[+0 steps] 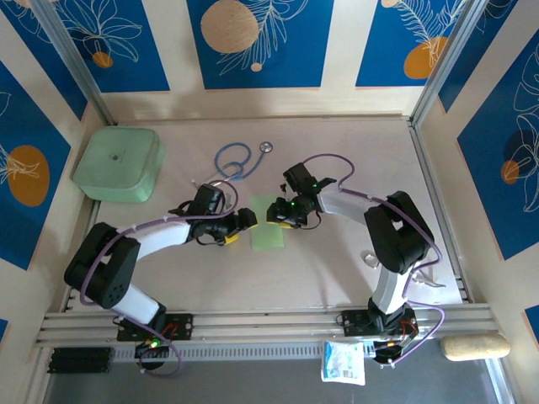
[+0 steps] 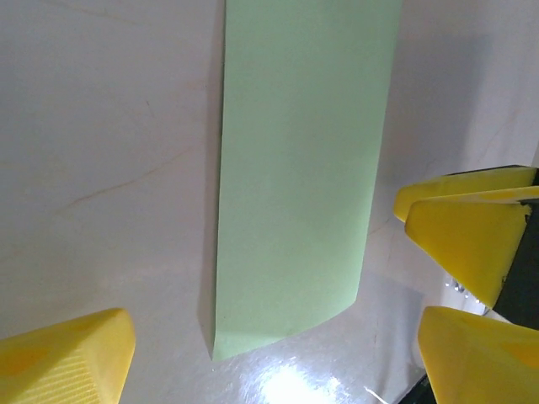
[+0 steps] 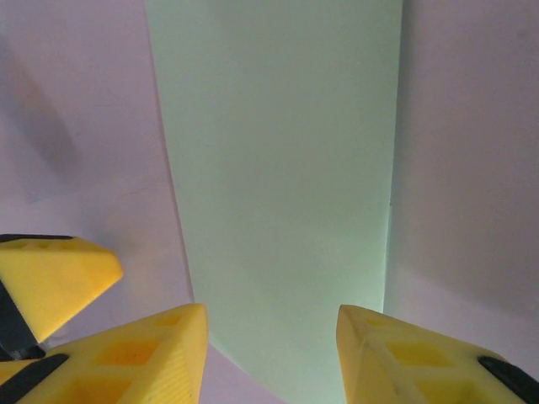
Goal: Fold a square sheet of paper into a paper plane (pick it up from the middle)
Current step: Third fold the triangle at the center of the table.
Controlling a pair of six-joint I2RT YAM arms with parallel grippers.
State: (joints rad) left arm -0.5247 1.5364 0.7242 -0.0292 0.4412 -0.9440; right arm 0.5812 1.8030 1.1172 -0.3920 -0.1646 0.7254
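Two grippers, both empty, are on this job. My left gripper (image 2: 274, 324) has its jaws spread wide, one yellow finger off each side of one end of the square sheet of paper (image 2: 295, 168). As far as I can tell, neither finger touches it. My right gripper (image 3: 269, 311) stands narrower, roughly half apart. Its jaws are over the same end with the green surface showing between them, and nothing is pinched.

The paper lies flat in the middle of the table (image 1: 337, 269). It reads as a narrow rectangle rather than a square, so I judge that one lengthwise fold is in place. From above, my left gripper sits at the paper's 9 o'clock and my right hangs over its 3 o'clock edge. One long edge throws a thin shadow in my left wrist view, so it may stand slightly proud of the table. Further out, the blue stethoscope (image 1: 237, 160) lies at the paper's 11 o'clock and the mint-green box (image 1: 118, 164) at 10 o'clock, both well apart from it.

I take the step in hand to be the start of the nose folds, since no point is formed yet. The next move calls for one gripper to pin the paper while the other catches a corner of it. That needs a low, shallow approach, then a turn toward the centre line and a press to set the crease.
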